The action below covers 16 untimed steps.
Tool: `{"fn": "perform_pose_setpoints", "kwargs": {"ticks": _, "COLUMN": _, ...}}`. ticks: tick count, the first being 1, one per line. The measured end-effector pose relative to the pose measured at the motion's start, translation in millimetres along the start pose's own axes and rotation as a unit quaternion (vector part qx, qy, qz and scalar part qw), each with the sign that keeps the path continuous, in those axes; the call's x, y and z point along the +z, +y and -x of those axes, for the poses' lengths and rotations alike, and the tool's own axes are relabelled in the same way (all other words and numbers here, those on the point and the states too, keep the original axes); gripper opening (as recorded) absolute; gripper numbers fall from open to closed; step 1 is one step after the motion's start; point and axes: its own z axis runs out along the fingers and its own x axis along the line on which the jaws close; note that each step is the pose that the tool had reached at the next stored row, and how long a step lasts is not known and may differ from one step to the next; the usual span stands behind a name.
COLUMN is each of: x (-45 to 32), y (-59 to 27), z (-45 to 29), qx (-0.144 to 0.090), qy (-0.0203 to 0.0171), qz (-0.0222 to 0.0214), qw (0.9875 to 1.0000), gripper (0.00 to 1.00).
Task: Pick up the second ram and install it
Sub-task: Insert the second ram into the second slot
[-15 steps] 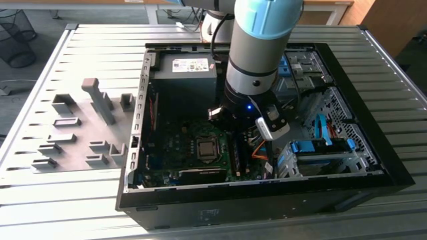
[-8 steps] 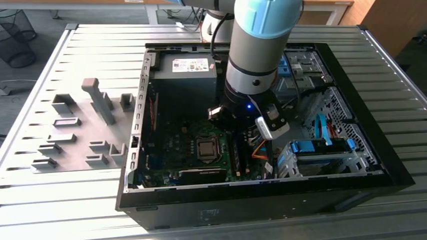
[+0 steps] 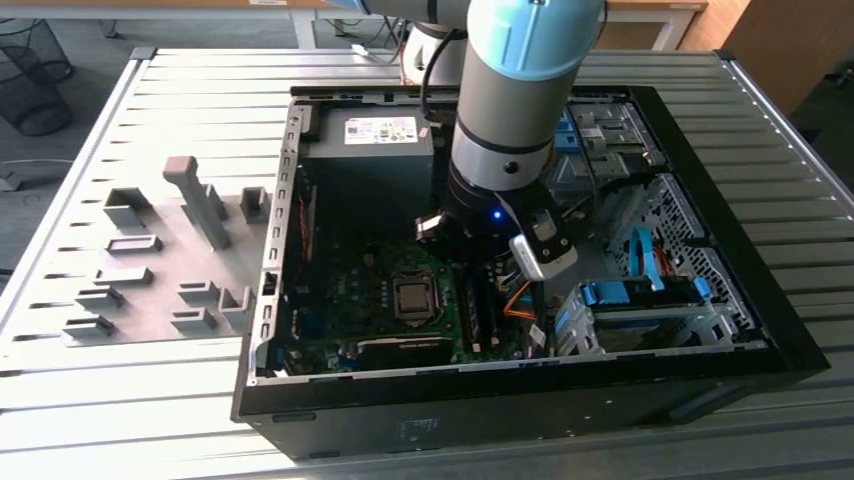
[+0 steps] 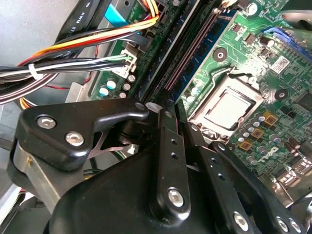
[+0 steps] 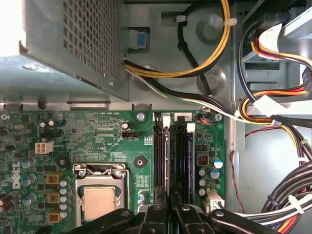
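Claw (image 5: 170, 214) sits low over the motherboard (image 5: 102, 141) with fingers nearly together, apparently pinching the second ram (image 5: 179, 165), whose long axis runs straight ahead of the fingertips along the memory slots (image 5: 161, 161), seemingly seated in one.

Arm (image 3: 514, 90) reaching steeply down, claw (image 5: 170, 214) fingers close together.

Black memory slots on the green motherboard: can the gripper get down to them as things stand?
Probably yes: the gripper hangs directly over the black memory slots; the bundled cables lie off to one side, not across them.
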Motion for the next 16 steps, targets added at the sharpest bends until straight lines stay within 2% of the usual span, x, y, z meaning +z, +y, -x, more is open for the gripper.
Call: {"fn": "perform_pose_setpoints", "kwargs": {"ticks": 16, "x": 2.5, "y": -0.2, "z": -0.1, "qx": 0.0, "qy": 0.0, "qz": 0.0, "qw": 1.0, "gripper": 0.14}}
